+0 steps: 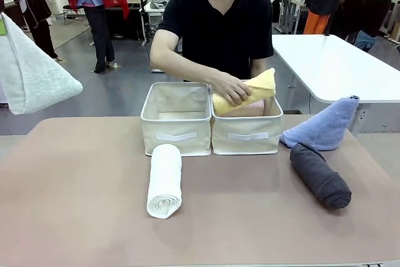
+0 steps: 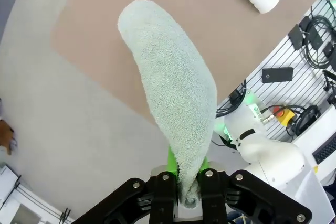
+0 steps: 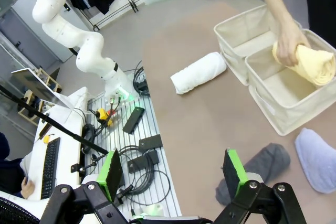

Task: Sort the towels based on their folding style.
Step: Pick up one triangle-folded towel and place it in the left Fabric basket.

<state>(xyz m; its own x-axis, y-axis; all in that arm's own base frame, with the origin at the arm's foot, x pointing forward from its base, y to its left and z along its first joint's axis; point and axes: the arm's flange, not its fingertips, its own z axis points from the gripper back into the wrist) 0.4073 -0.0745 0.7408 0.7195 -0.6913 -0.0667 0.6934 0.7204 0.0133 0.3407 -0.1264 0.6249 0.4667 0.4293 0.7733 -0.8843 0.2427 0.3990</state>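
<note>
My left gripper (image 2: 186, 195) is shut on the narrow end of the pale mint cone towel (image 2: 168, 77), which hangs in the air beyond the table's left edge (image 1: 28, 70). A white rolled towel (image 1: 165, 179) lies in front of the left basket (image 1: 176, 136). A person's hand (image 1: 230, 87) holds the yellow rolled towel (image 1: 256, 87) over the right basket (image 1: 247, 137), where a pink towel (image 1: 250, 109) lies. The periwinkle cone towel (image 1: 325, 126) and the dark grey roll (image 1: 320, 176) rest at the right. My right gripper (image 3: 170, 158) is open high above the table, with the grey roll (image 3: 260, 166) below it.
The two cream baskets stand side by side at the table's far middle. The person sits just behind them. A rack with cables and boxes (image 3: 142, 140) runs along the robot's side of the table. A white table (image 1: 337, 67) stands at the far right.
</note>
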